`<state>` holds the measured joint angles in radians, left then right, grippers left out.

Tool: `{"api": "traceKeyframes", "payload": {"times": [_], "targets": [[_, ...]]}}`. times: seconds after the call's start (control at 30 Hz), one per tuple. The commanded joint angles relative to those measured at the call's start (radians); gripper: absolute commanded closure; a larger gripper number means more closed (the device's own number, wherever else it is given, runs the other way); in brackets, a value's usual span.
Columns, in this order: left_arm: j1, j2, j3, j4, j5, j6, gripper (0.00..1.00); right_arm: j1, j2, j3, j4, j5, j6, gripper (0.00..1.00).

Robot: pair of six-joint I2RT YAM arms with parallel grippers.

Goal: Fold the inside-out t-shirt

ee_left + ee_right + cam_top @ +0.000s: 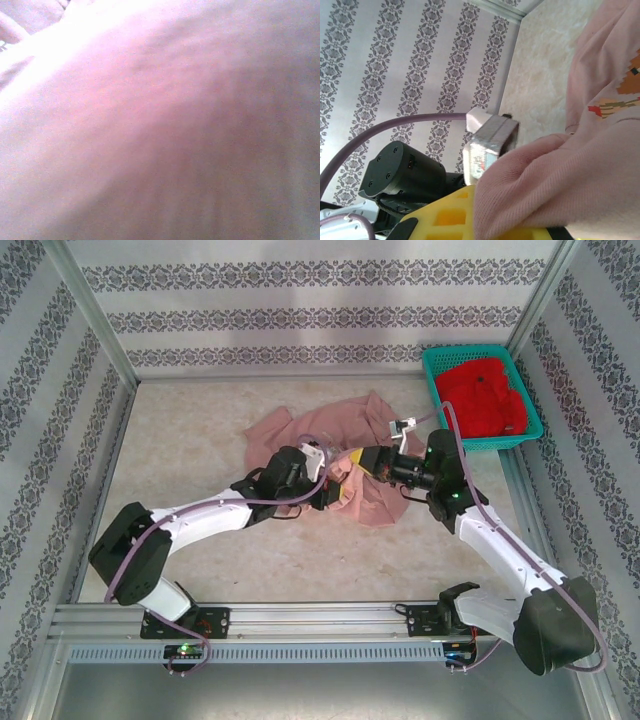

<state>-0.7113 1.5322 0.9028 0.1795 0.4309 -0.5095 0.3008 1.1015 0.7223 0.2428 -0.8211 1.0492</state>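
marbled tabletop (180, 440), inside-out t-shirt (372, 502) in left end effector (335, 492) and right end effector (358, 456)

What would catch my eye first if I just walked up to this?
Probably the crumpled salmon-pink t-shirt in the middle of the table, where the left gripper and the right gripper meet, both pinched shut on its cloth. Next, the teal basket at the far right corner, holding a bright red garment.

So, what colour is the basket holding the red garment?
Teal green basket; clearest in the top external view.
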Motion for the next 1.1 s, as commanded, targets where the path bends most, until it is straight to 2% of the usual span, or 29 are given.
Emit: {"api": "traceKeyframes", "payload": {"times": [0.0,0.07,0.23,0.4,0.63,0.83,0.93,1.07], "targets": [[0.032,-0.081,-0.043,0.075,0.106,0.026,0.97,-0.026,-0.026,-0.009,-0.01,-0.017,-0.027,1.0],[0.038,-0.117,-0.062,0.06,0.157,0.069,0.93,-0.032,-0.023,-0.014,0.0,-0.021,-0.025,1.0],[0.061,-0.15,-0.073,0.036,0.228,0.124,0.93,-0.028,-0.014,0.005,0.023,-0.034,-0.013,1.0],[0.062,-0.104,-0.04,0.031,0.243,0.143,0.9,-0.001,-0.013,0.033,0.027,-0.033,-0.006,1.0],[0.062,-0.046,-0.01,0.066,0.256,0.123,0.78,0.014,-0.023,0.031,0.042,-0.024,0.011,1.0],[0.064,-0.017,0.004,0.08,0.252,0.112,0.76,0.016,-0.031,0.028,0.041,-0.021,0.014,1.0],[0.064,-0.006,0.018,0.079,0.253,0.105,0.79,0.018,-0.031,0.025,0.044,-0.02,0.016,1.0],[0.072,-0.012,0.013,0.095,0.249,0.092,0.98,0.01,-0.035,0.022,0.022,-0.021,-0.002,1.0]]}}
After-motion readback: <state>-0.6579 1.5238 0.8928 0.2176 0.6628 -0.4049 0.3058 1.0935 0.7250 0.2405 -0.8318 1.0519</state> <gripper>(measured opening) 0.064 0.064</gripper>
